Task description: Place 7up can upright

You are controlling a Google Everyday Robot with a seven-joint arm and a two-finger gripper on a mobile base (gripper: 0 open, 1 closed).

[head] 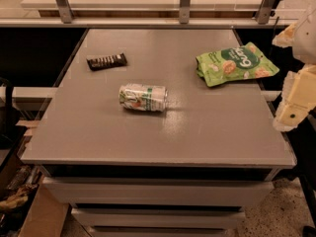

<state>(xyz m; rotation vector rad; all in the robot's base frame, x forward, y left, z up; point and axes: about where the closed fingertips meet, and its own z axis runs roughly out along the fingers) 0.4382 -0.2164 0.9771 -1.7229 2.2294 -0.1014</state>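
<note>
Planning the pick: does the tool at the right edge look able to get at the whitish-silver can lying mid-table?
Probably yes: the tool sits beside the grey table's right edge, bare tabletop lies between it and the whitish-silver 7up can, and the green snack bag lies farther back.

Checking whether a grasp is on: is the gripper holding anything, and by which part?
Nothing is held. The gripper hangs at the right, apart from the can, which lies on its side.

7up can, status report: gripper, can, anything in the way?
Gripper at table's right edge. 7up can on its side mid-table, untouched. Green snack bag, candy bar farther back, not blocking.
</note>
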